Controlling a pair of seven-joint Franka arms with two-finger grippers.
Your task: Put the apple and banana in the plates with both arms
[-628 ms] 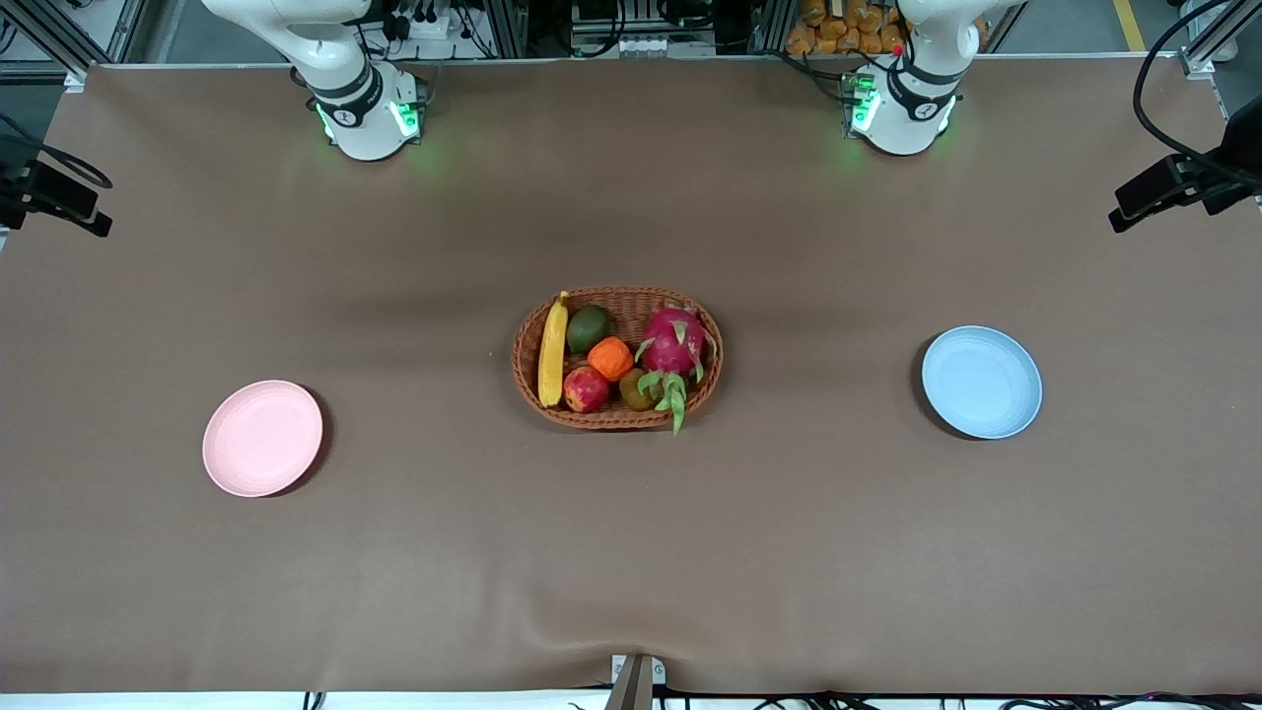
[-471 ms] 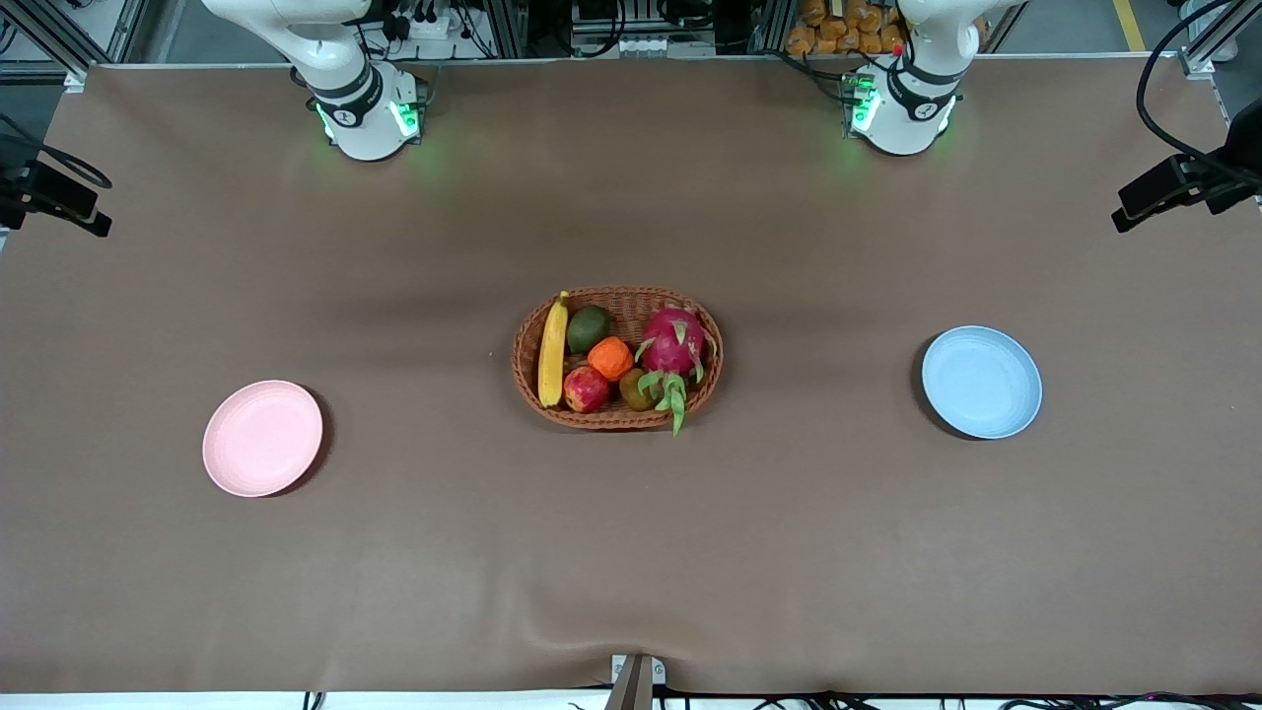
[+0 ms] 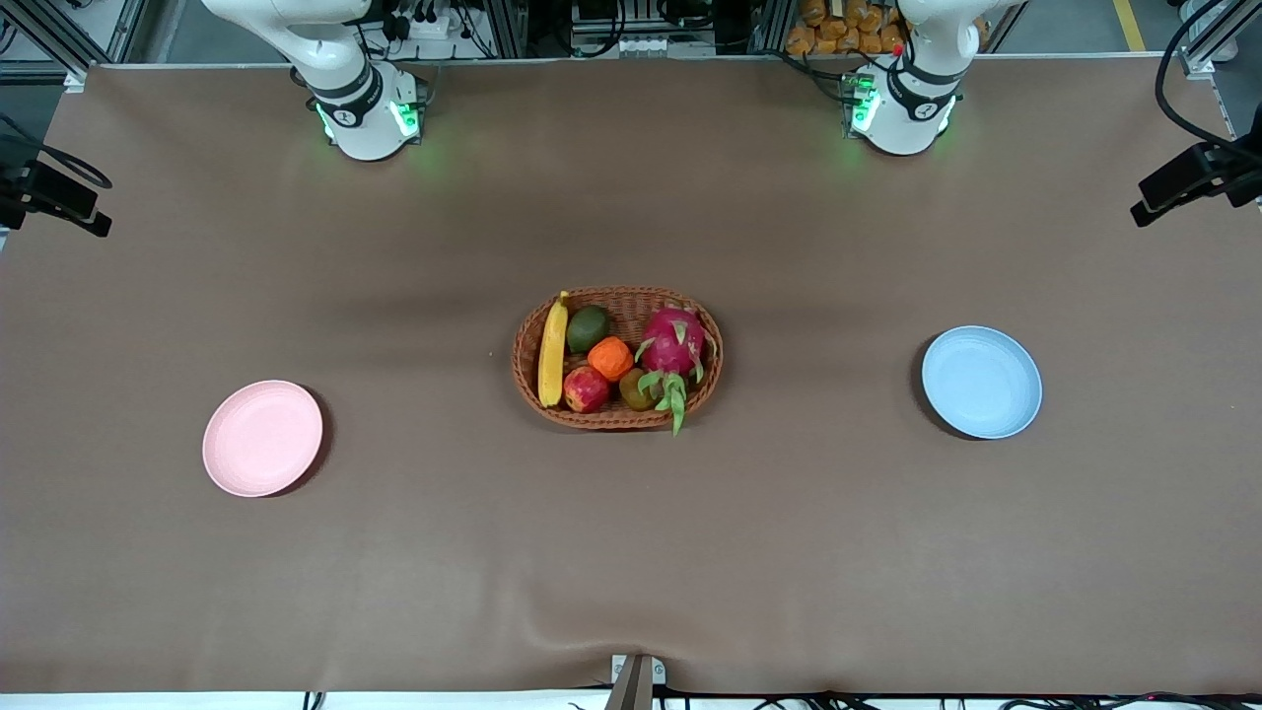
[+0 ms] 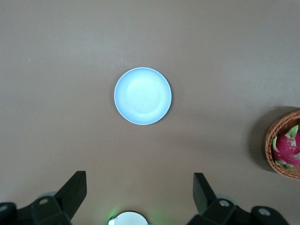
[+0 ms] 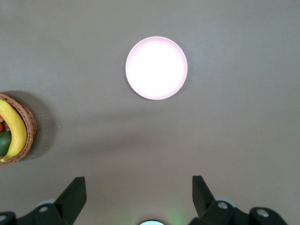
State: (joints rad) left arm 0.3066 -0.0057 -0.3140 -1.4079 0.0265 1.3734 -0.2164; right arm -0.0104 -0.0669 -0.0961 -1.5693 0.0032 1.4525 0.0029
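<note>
L wrist cam: blue plate [image 4: 143, 96] on brown table [image 4: 56, 51], seen from high above.

L gripper [image 4: 139, 199] hangs well over the table w/ fingers [image 4: 74, 190] spread wide apart, nothing betw. them. Plate is bare, sits alone. At pic edge, part of wicker basket [image 4: 271, 140] w/ pink dragon fruit [image 4: 287, 149] inside, well apart from plate.

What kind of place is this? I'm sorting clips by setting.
Probably a robotics lab: two green-lit arm bases on a brown-covered table, aluminium framing along its edge, and a staged wicker basket between two plates.
</note>
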